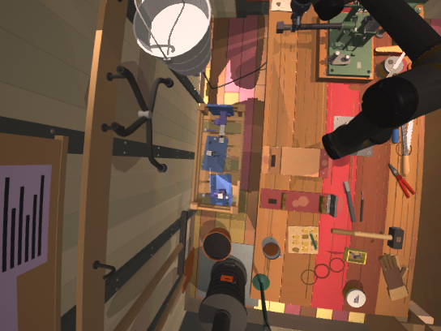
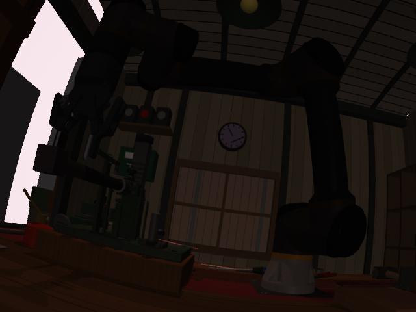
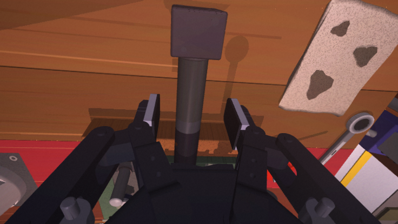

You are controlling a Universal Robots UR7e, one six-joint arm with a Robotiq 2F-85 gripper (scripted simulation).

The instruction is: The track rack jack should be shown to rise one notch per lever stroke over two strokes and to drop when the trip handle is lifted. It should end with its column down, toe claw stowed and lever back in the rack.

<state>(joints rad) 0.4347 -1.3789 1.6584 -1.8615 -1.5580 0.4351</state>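
Observation:
The dark lever [image 3: 192, 92] with its square end block [image 3: 198, 32] sticks out sideways from the green rack jack [image 1: 349, 44], which stands on a wooden base at the bench's far end. My gripper [image 3: 192, 117] hovers just above the lever's shaft, open and holding nothing, with the shaft lying between and below the fingers. From the second side camera the lever [image 2: 80, 169] reaches left from the jack [image 2: 132, 188], roughly level, and my gripper [image 2: 85, 124] stands above it. The jack's column is dim but readable; its toe claw is too dark to make out.
Behind the jack a plank wall carries a clock [image 2: 232, 136] and a signal-lamp shelf [image 2: 145, 116]. A stained rag [image 3: 338, 60] and a spanner [image 3: 345, 136] lie right of the lever. Hammer [image 1: 371, 235], pliers [image 1: 402, 180] and saw crowd the bench's far strip.

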